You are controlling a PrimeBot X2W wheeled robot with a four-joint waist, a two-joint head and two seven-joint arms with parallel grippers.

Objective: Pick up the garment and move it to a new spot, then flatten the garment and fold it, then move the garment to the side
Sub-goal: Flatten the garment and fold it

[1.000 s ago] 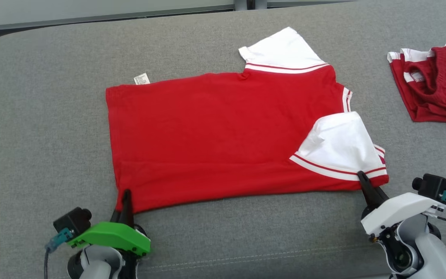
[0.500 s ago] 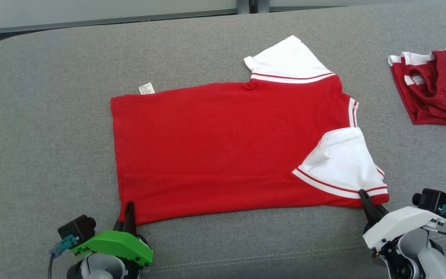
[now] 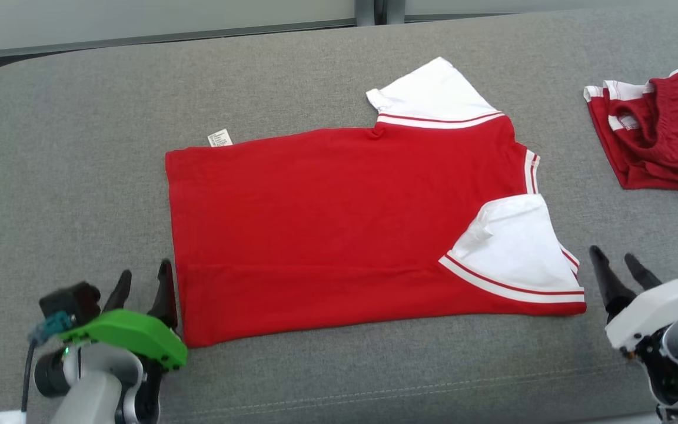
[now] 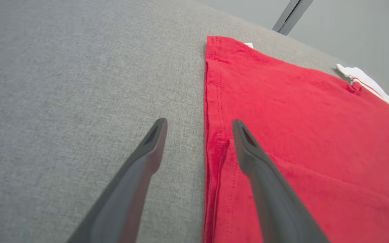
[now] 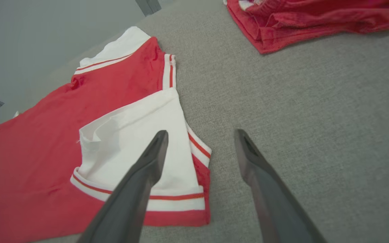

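The garment (image 3: 327,224), a red shirt with white sleeves, lies flat on the grey cushion, its near sleeve (image 3: 512,241) folded over the body. My left gripper (image 3: 143,275) stands open beside the hem's near corner, nothing between its fingers. In the left wrist view the left gripper (image 4: 199,125) is apart from the garment, over bare cushion just left of the hem edge. My right gripper (image 3: 611,259) is open, just right of the near shoulder. The right wrist view shows the right gripper (image 5: 201,135) apart from the garment (image 5: 62,135), over bare cushion beside the white sleeve (image 5: 133,141).
A second red and white garment (image 3: 660,135) lies crumpled at the far right, also seen as a red pile (image 5: 302,17) in the right wrist view. The grey cushion (image 3: 68,153) has bare room left of the shirt and along its front edge.
Both grippers have opened and let go of the shirt's near corners. The left one has drawn back to the left, the right one to the right. The shirt lies flat.
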